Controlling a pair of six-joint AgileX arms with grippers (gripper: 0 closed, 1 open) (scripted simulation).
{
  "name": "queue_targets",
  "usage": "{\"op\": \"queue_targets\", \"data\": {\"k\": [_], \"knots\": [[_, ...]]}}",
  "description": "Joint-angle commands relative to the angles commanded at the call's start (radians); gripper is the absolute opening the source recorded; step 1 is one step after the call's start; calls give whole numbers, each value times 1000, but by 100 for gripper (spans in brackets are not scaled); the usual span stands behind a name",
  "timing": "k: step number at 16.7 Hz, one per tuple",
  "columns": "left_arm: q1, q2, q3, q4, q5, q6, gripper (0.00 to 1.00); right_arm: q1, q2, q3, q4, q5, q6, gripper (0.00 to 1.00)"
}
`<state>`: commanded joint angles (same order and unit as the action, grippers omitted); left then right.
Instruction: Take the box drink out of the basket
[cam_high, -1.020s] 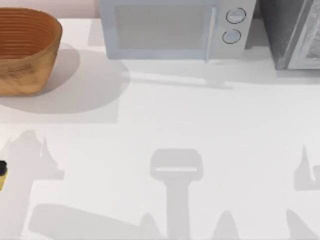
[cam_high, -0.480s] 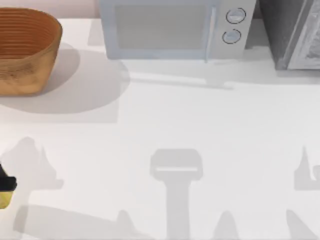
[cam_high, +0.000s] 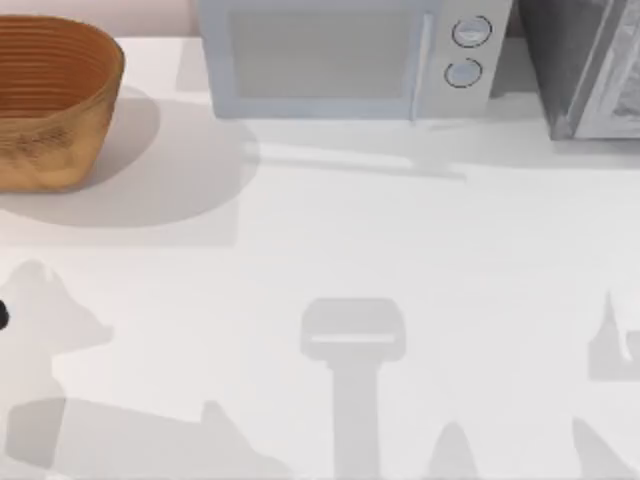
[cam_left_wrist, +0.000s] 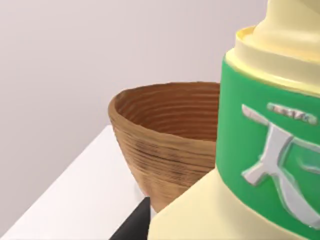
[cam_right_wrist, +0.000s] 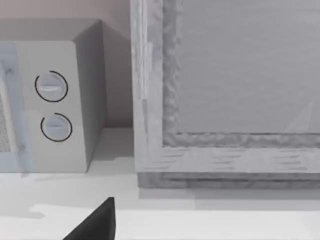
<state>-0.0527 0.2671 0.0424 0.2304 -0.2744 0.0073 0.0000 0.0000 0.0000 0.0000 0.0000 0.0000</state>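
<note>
- Box drink (cam_left_wrist: 260, 150) out of the basket (cam_left_wrist: 165, 140), close against the left wrist camera.
- Left gripper (cam_high: 3, 317) at the table's (cam_high: 400, 250) left edge; can't tell whether clamped or loose.
- Could slip and topple if held loosely.
- Could fall off if released this near the edge.
- Right gripper (cam_right_wrist: 95, 222) parked away from the microwave (cam_right_wrist: 55, 100).

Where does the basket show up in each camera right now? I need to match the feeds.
Top view: the basket sits at the table's far left corner, left of the microwave.
Left wrist view: the basket stands behind the box drink.
Right wrist view: not in it; the microwave is there.
Shared landmark: the microwave links the top and right wrist views.
</note>
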Motion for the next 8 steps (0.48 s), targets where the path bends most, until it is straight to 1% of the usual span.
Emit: {"op": "queue_targets", "data": {"k": [5,8], "knots": [[-64,288,52,249,-308,13,0,0,0,0,0,0,0,100],[-96,425,75,367,-453,18,0,0,0,0,0,0,0,100]]}}
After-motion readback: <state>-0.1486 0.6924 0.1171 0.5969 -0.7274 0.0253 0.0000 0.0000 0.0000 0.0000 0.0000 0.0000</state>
